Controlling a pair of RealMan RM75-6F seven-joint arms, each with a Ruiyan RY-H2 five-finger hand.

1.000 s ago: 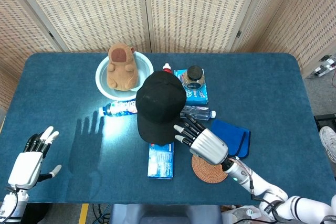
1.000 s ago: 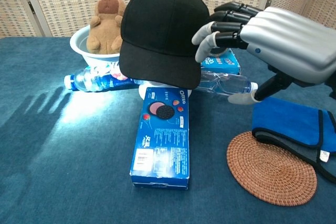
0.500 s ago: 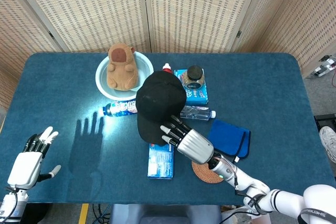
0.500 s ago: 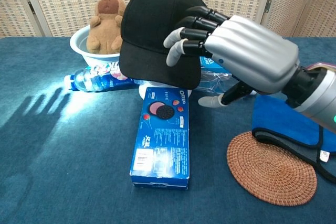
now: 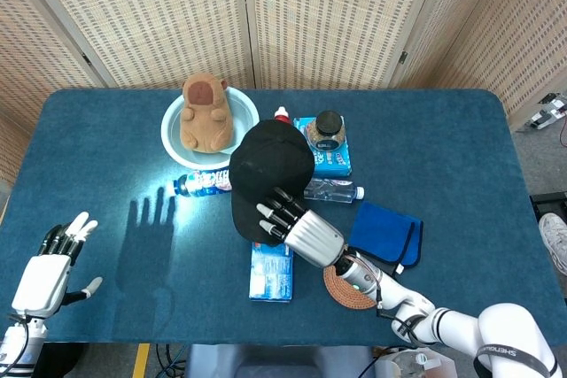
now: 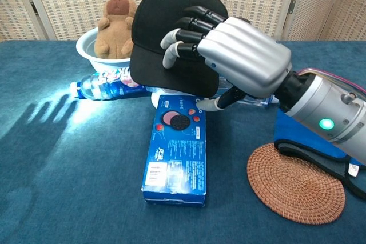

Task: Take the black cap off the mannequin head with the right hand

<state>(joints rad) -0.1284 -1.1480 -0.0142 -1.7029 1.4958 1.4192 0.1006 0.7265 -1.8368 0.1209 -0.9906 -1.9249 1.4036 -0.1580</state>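
right hand moved left onto black cap | fingers spread over brim, thumb beneath, grip not closed | cap not yet lifted off mannequin head

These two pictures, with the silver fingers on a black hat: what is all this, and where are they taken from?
Both come from the robot's own cameras, one on its head looking down and one on its chest looking forward. The silver thing is its right robot hand, a mechanical hand on an arm steered by a person. Its fingers lie over the black cap with the thumb under the brim, though whether it grips yet I cannot tell. The left robot hand waits open at the table's edge. Also there: a plush toy in a white bowl, a water bottle, a blue Oreo box, a woven coaster and a blue cloth.
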